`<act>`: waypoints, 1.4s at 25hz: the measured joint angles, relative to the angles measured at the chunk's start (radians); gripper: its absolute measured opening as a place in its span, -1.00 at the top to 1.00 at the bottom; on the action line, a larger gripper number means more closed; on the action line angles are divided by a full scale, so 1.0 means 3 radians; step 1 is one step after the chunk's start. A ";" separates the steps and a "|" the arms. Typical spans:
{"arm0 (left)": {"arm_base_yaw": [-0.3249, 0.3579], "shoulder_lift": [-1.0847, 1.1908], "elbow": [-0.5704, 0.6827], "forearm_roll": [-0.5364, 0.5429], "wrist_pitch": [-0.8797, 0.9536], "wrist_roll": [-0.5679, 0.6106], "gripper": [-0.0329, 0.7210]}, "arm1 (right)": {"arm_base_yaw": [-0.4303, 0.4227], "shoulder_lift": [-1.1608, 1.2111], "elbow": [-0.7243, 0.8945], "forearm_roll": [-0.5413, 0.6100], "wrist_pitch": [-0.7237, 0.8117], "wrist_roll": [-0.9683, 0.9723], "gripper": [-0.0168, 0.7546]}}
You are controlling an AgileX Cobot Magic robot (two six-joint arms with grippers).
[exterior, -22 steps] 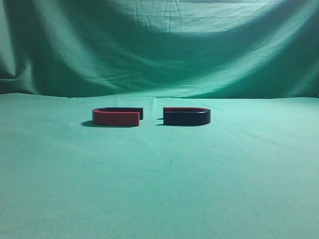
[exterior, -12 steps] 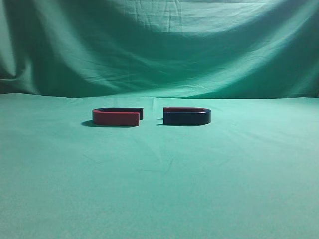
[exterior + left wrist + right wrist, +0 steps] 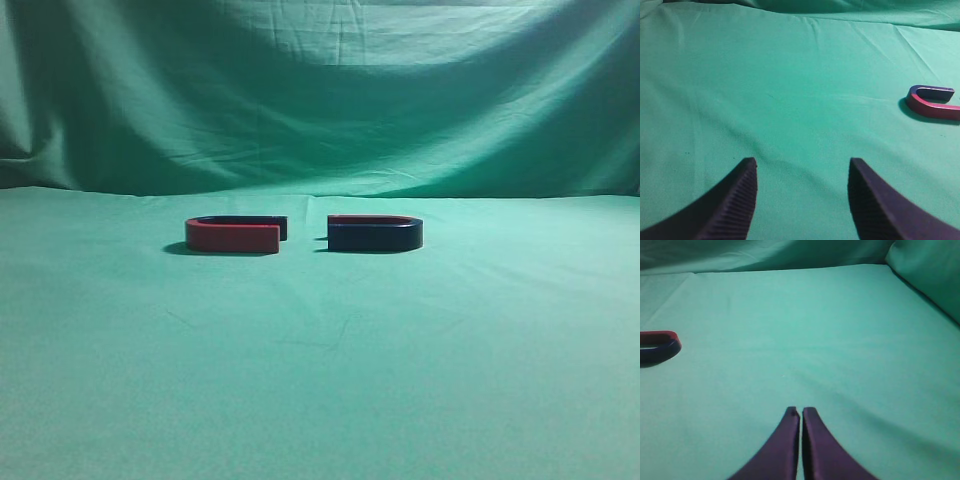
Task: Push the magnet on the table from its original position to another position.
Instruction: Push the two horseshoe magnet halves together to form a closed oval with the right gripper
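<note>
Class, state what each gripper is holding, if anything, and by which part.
Nothing is held. The left gripper is open over bare cloth; the right gripper is shut on nothing.

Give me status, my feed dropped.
Left gripper open, right gripper shut, both empty. Two magnets, left magnet and right magnet, apart, untouched. Nothing in the way.

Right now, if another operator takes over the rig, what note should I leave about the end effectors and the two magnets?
Left end effector: open, empty, above bare cloth, left magnet ahead to its right.
Right end effector: shut, empty, right magnet far to its left.
Left magnet and right magnet lie flat mid-table, open ends facing, with a gap between them.
Done: no contact with either magnet.
Left: the whole push.
</note>
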 joint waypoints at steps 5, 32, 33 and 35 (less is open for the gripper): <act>0.0000 0.0000 0.0000 0.0000 0.0000 0.0000 -0.07 | 0.0000 0.0000 0.0006 -0.0007 -0.0055 0.0000 0.96; 0.0000 0.0000 0.0000 0.0000 0.0000 0.0000 -0.07 | -0.0015 0.2517 -0.1848 0.0597 0.1087 -0.0062 0.96; 0.0000 0.0000 0.0000 0.0000 0.0000 0.0000 -0.07 | -0.0015 0.2692 -0.1937 0.0677 0.1193 -0.0109 0.96; 0.0000 0.0000 0.0000 0.0000 0.0000 0.0000 -0.07 | -0.0015 0.2976 -0.2087 0.0855 0.1304 -0.0391 0.96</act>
